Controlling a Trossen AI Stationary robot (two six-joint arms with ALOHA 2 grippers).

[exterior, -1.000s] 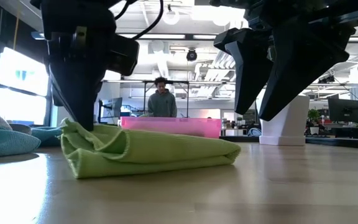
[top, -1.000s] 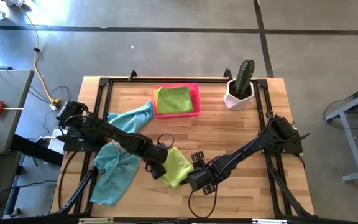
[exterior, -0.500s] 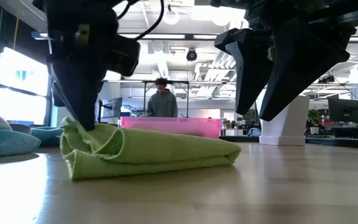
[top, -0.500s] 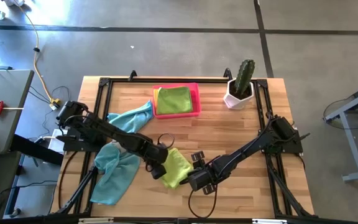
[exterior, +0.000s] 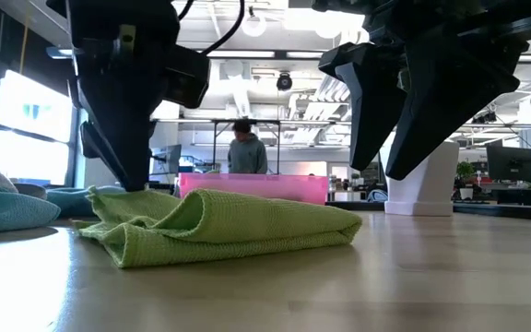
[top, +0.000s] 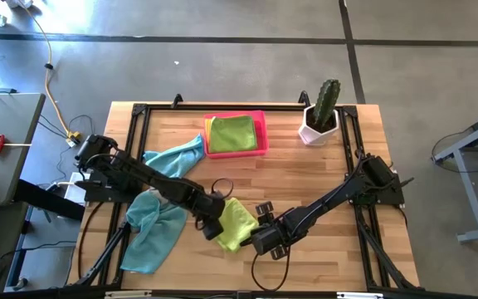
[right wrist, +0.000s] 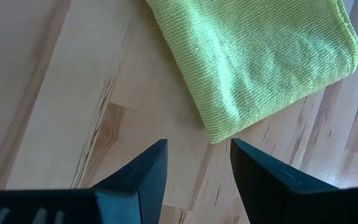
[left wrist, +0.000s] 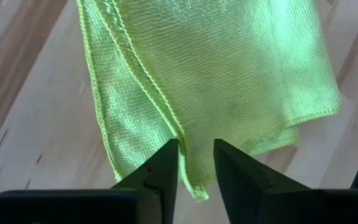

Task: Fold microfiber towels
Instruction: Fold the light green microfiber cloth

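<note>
Left gripper (top: 208, 223) low over the left edge of a folded lime green towel (top: 236, 223), near the front middle of the tabletop (top: 322, 178). In the left wrist view its fingers (left wrist: 160, 171) stand slightly parted with a narrow gap, and the towel's stitched hem (left wrist: 188, 180) runs down into that gap; whether the fingers pinch it cannot be told. In the low view the same gripper (exterior: 132, 180) stands at the towel's (exterior: 219, 226) left end, the cloth lying flat in soft folds on the wood.

Right gripper (top: 264, 235) just beside the towel's right edge, toward the front edge of the tabletop. Its fingers (right wrist: 145, 171) are partly open and hold nothing, with bare wood between them; the towel's corner (right wrist: 219, 134) lies just ahead of the tips, apart from them.

Other cloths: a teal-blue towel (top: 153, 232) crumpled near the front left corner, partly under the left arm; a second teal-blue towel (top: 175, 156) farther back on the left, reaching toward the pink tray (top: 260, 151).

The tray sits at the back edge, near the middle, with a green towel (top: 233, 133) folded inside it and a yellow edge showing at that towel's left side.

Potted cactus (top: 322, 112) in a white pot near the back right corner. A person (exterior: 247, 152) stands in the room beyond the table.
</note>
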